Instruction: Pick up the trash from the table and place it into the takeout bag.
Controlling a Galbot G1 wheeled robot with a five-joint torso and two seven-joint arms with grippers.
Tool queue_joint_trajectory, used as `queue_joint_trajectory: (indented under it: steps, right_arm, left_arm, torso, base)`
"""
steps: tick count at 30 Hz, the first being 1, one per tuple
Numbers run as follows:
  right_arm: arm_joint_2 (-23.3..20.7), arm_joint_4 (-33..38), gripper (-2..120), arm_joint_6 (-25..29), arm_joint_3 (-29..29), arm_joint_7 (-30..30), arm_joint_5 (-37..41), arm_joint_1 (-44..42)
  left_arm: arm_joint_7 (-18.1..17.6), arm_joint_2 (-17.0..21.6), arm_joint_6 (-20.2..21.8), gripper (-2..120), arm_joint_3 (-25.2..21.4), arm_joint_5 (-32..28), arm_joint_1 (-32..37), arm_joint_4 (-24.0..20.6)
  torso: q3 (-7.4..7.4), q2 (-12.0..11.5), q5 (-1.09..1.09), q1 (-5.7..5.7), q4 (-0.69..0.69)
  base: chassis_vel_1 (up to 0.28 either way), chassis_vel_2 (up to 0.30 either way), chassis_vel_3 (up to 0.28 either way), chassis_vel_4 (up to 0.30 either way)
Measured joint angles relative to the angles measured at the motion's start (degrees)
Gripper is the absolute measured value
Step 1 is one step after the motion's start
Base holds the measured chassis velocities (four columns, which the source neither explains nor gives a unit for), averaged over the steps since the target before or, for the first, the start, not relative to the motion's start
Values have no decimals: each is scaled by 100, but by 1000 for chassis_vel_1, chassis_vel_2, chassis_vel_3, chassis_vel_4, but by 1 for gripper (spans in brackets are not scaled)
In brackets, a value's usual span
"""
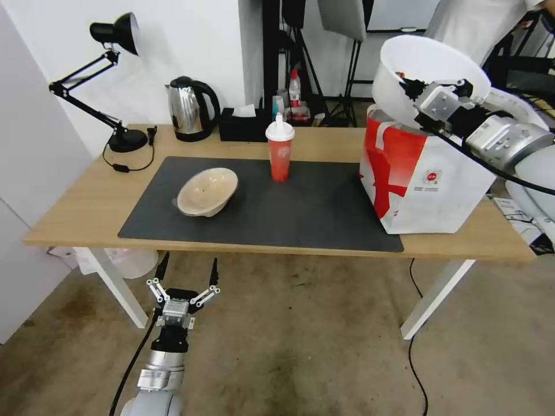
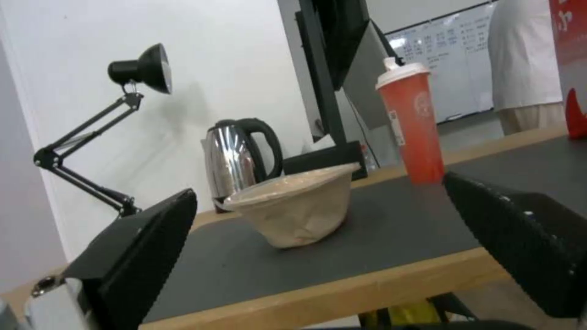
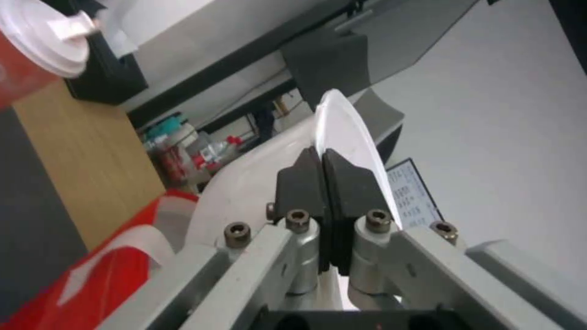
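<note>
Head view | right gripper (image 1: 415,96) jaws clamp white bowl (image 1: 425,72) above takeout bag (image 1: 425,179) | left gripper (image 1: 186,271) jaws wide

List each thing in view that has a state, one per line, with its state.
white plastic bowl: tilted, rim pinched by the right hand, above the takeout bag
takeout bag: upright on the table
red cup: upright on the mat, lid on
beige bowl: upright on the mat
left hand: open, below the table's front edge
</note>
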Motion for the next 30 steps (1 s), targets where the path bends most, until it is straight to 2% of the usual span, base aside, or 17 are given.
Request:
queue_joint_trajectory:
  steps: [13,30]
  right_arm:
    - [304,-241,0,193,673,1,-257,-604]
    - [438,-233,0,217,816,17,-310,-827]
  left_arm:
    - [0,99,30,100,-93,-13,65,12]
    - [0,80,28,100,-102,-13,124,-18]
  torso:
    - [0,0,0,0,-1]
    - [0,0,0,0,0]
  base:
    - [0,0,0,0]
    - [0,0,0,0]
